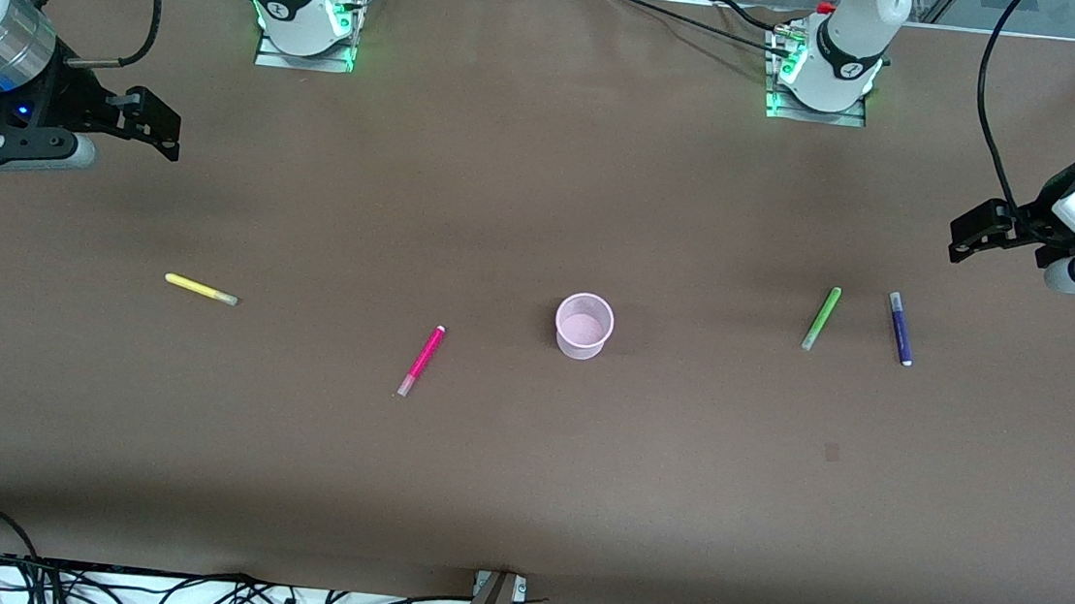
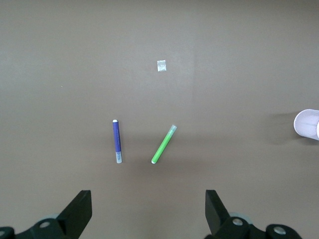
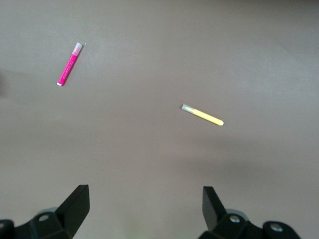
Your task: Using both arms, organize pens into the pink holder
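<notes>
Pink holder (image 1: 584, 326) stands mid-counter (image 1: 521, 486), with four pens lying flat: yellow (image 1: 200, 289), magenta (image 1: 421, 360), green (image 1: 821, 318), blue (image 1: 901, 328). Left tool (image 1: 967, 233) and right tool (image 1: 159, 125) hover wide, empty, at their counter ends.

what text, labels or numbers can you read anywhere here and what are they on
None can be read.
Magenta pen: faint print along the barrel, too small to read.
Yellow pen, green pen, blue-purple pen, pink holder: no text visible.
Pale tag on the table: blank or too blurred to tell.
Round marks on the arm bases: symbols, not legible words.
</notes>
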Motion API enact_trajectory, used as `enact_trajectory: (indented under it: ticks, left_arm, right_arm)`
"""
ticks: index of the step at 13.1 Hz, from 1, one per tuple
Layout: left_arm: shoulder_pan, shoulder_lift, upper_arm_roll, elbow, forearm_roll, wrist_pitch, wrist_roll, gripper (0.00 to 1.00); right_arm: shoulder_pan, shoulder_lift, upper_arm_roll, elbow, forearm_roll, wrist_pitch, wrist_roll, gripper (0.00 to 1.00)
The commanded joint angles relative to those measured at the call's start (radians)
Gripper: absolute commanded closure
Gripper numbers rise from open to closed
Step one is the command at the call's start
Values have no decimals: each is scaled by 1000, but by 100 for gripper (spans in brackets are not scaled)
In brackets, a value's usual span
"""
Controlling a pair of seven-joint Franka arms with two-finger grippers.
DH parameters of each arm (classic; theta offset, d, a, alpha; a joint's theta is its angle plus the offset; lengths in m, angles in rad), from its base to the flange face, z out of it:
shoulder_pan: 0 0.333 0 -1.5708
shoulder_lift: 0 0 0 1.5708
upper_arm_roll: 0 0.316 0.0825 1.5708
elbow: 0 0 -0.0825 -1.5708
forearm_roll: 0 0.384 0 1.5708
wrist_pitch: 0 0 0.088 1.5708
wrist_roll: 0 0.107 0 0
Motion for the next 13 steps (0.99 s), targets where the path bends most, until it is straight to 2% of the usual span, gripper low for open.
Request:
enact_trajectory:
  ticks: [1, 9, 12, 13]
  left_arm:
    - [-4, 8, 1, 25, -1, -20, -6, 0]
    - [-4, 8, 1, 25, -2, -23, -6, 0]
    - [1, 21, 3, 14, 2, -81, -5, 0]
    - [13, 58, 11, 13, 7, -130, -6, 0]
  right_arm:
    - [3, 8, 2, 20, -12, 4, 11, 0]
    - [3, 8, 2, 23, -4, -3, 11, 0]
    - [5, 8, 4, 23, -6, -3, 11, 0]
    - [5, 8, 4, 23, -6, -3, 9, 0]
